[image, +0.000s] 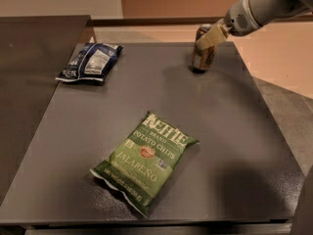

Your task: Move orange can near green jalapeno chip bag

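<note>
Dark grey tabletop point(234, 146) holds everything. Nearest me, the green jalapeno chip bag point(145, 161) lies flat. Beyond it, far left, lies a blue and white bag point(89, 62). Beyond it, far right and well apart, the orange can point(201, 60) is tilted with my gripper point(211, 36) at its top. I cannot tell whether I am clasping it.

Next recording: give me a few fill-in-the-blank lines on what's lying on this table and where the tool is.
The orange can is seen against the dark table with the tool at its ____.
The chip bag nearest the camera is coloured ____.
Its lettering reads KETTLE and ____.
The dark blue bag lies ____ from the camera than that one.
Missing words: top; green; JALAPENO; farther.
</note>
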`<state>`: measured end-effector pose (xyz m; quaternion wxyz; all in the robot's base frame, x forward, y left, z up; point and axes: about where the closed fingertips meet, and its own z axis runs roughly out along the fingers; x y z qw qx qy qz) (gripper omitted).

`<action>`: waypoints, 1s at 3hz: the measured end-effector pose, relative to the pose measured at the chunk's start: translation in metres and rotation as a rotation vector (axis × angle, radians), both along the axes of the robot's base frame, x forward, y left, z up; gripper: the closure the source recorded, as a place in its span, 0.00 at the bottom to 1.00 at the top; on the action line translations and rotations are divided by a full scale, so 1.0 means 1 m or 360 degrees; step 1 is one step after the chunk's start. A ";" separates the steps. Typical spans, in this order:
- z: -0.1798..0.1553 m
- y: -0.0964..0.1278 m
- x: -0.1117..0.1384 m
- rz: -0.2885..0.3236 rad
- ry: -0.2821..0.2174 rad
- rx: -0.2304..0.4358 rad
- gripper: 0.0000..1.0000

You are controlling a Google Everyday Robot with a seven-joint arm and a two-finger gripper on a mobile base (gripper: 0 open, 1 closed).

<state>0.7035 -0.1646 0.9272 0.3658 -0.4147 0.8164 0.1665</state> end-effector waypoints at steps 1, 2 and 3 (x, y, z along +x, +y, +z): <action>0.015 0.006 -0.034 0.0121 -0.0023 -0.0036 1.00; 0.025 0.023 -0.079 0.0280 -0.0061 -0.0073 1.00; 0.022 0.043 -0.118 0.0417 -0.0071 -0.0076 1.00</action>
